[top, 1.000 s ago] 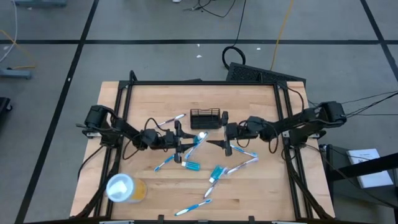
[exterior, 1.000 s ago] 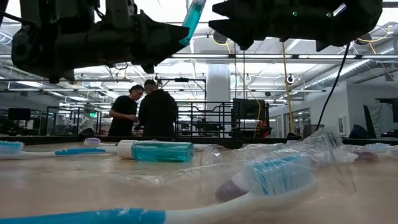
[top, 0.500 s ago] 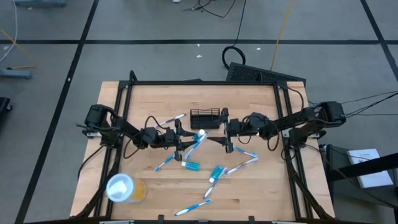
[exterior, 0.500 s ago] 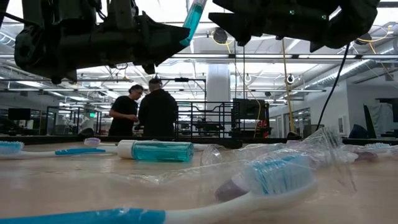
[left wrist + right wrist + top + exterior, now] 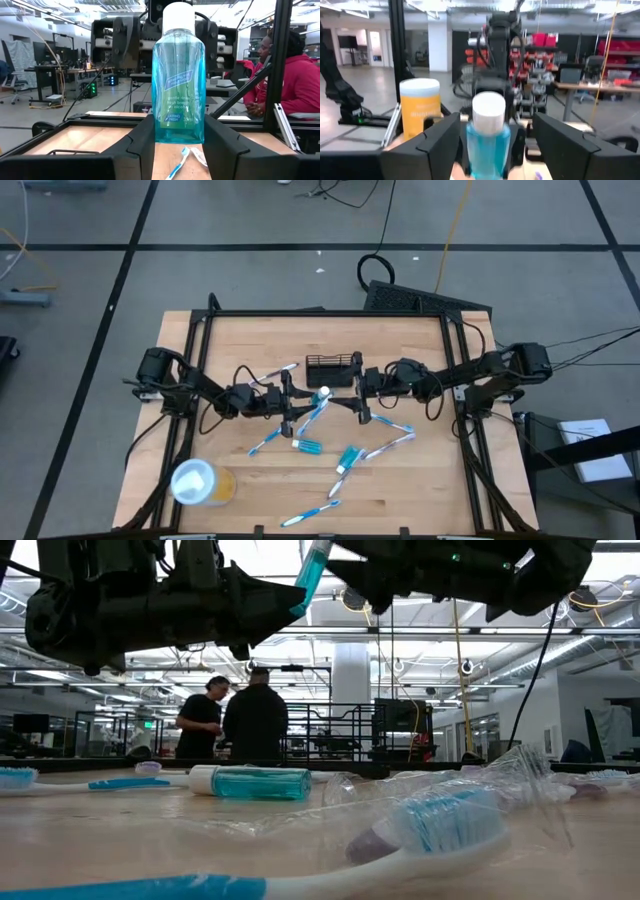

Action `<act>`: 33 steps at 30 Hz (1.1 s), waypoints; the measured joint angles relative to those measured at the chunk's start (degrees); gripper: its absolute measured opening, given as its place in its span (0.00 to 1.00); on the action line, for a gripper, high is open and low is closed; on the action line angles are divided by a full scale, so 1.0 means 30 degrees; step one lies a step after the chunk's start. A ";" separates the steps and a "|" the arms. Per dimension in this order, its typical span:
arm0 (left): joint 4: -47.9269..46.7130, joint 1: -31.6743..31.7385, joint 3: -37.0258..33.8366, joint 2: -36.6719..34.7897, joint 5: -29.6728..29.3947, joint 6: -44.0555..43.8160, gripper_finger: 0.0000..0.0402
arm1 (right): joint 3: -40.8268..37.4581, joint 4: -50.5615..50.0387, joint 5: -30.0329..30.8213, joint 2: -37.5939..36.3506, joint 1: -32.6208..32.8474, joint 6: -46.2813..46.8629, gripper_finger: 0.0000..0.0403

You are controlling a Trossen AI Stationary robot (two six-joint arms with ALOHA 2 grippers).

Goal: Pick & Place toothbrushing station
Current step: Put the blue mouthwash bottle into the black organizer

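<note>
Left gripper (image 5: pixel 293 408) is clamped on a blue bottle (image 5: pixel 178 85), held upright above the table, white cap up, and it hasn't moved over the last second. What changed: right gripper (image 5: pixel 360 403) has crept in toward it and now stands just beside the bottle. Its fingers are spread wide and the cap shows between them in its own wrist view (not touching yet, as far as I can tell). Probably a handover or a two-arm regrip, so placing hasn't started.

The holder (image 5: pixel 333 368) sits on the table just behind the gap between the two grippers, nearer the right one. It looks empty, and neither gripper touches it.

Around the grippers:
- Cup (image 5: pixel 200 481), yellow with a white lid, is well off toward the front, on the left gripper's side.
- Toothbrushes (image 5: pixel 268 440) lie scattered under and in front of both grippers.
- A second small teal bottle (image 5: pixel 307 445) lies flat just in front of the left gripper.
- A clear wrapper (image 5: pixel 349 458) lies in front of the right one.

Nothing blocks the holder. The risk I'd guess at is the bottle being knocked as the right fingers shut. Two people (image 5: pixel 240 720) stand far back in the room.
</note>
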 joint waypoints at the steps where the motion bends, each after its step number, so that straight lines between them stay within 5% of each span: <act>1: 0.0000 0.0000 0.0000 0.0000 0.0000 0.0000 0.33 | 0.0101 -0.0059 -0.0006 0.0207 0.0000 0.0017 0.58; 33: -0.0132 0.0036 -0.0022 -0.0022 -0.0058 -0.0226 0.33 | 0.1561 0.0260 -0.1048 0.1840 -0.0131 0.0133 0.37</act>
